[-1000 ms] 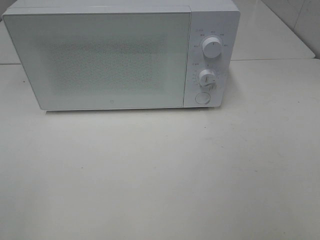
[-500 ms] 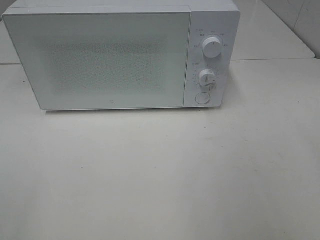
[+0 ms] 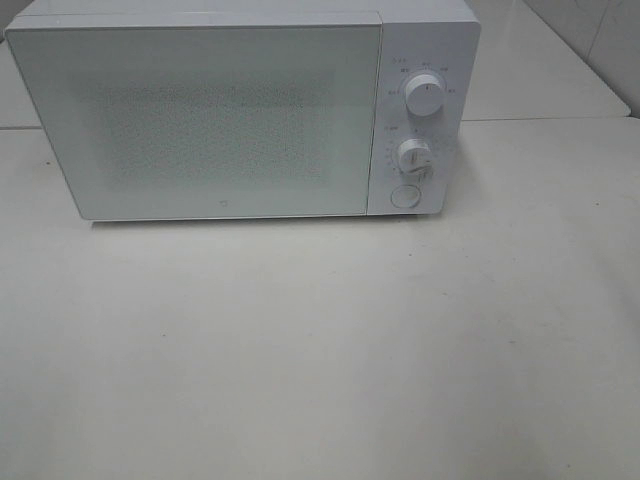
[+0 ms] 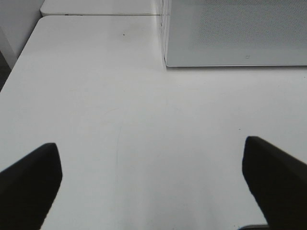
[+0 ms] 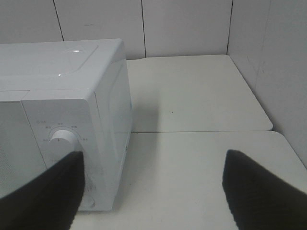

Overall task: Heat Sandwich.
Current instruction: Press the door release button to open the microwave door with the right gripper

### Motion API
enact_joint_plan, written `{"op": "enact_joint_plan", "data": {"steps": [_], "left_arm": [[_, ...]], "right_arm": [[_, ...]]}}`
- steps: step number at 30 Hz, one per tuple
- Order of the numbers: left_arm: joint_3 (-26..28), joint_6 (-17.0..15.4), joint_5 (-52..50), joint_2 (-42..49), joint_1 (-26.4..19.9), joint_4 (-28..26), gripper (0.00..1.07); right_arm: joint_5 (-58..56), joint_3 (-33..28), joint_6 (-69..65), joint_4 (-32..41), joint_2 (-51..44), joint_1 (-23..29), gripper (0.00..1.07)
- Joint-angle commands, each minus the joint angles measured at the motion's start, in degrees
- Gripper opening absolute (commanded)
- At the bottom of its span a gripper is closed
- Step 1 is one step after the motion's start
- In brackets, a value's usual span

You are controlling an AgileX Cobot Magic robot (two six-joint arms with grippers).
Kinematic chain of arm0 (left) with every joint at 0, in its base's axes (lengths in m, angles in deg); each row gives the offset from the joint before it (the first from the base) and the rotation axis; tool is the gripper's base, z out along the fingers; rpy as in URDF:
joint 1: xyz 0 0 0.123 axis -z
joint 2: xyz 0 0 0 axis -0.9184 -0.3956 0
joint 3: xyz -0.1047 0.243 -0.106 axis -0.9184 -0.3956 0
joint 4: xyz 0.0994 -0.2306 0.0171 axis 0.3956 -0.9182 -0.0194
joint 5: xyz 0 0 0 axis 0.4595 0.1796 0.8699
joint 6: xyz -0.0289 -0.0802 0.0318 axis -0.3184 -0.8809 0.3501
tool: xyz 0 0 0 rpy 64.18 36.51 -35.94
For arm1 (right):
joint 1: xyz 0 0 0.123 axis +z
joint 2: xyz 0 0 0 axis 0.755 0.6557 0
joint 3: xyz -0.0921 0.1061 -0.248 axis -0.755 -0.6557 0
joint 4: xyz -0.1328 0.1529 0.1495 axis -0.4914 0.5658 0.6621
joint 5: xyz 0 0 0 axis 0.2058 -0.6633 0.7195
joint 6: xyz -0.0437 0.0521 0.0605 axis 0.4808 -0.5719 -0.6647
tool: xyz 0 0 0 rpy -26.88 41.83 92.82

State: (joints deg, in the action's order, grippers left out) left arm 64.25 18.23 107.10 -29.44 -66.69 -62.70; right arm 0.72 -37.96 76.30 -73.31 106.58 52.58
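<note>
Since nothing sits between either pair of jaws, both arms are free: the left gripper (image 4: 149, 143) stands wide over bare table (image 4: 96, 96), and the right gripper (image 5: 154, 154) is also spread well apart and empty. Ahead of the left jaws and off toward one finger lies the lower edge of the microwave (image 3: 200, 120) door (image 4: 235, 33), fully closed. Ahead of the right jaws, just beyond one finger, is the control panel with its upper knob (image 5: 61, 137). The sandwich shows in no view. It may lie behind the dotted door, but that cannot be told, nor can its long axis or which way it lies from either gripper. As a judgement, the coming move turns on the panel, and the right arm is the nearer to the knobs and the round button (image 3: 404, 196) below them. Against the high view of a second ago, nothing has shifted: door shut, knobs as they were, no arm in sight.
</note>
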Motion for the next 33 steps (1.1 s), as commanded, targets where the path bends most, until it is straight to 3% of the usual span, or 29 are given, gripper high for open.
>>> {"op": "enact_joint_plan", "data": {"steps": [1, 13, 33], "left_arm": [[-0.2, 0.2, -0.3, 1.3, 0.0, -0.4, 0.97], [-0.2, 0.2, -0.3, 1.3, 0.0, -0.4, 0.97], [-0.2, 0.2, -0.3, 1.3, 0.0, -0.4, 0.97]], "right_arm": [[6.9, -0.1, -0.1, 0.3, 3.7, -0.1, 0.76], [30.8, -4.7, 0.1, 0.3, 13.3, -0.1, 0.76], [52.9, -12.1, 1.4, 3.0, 29.2, -0.1, 0.76]]}}
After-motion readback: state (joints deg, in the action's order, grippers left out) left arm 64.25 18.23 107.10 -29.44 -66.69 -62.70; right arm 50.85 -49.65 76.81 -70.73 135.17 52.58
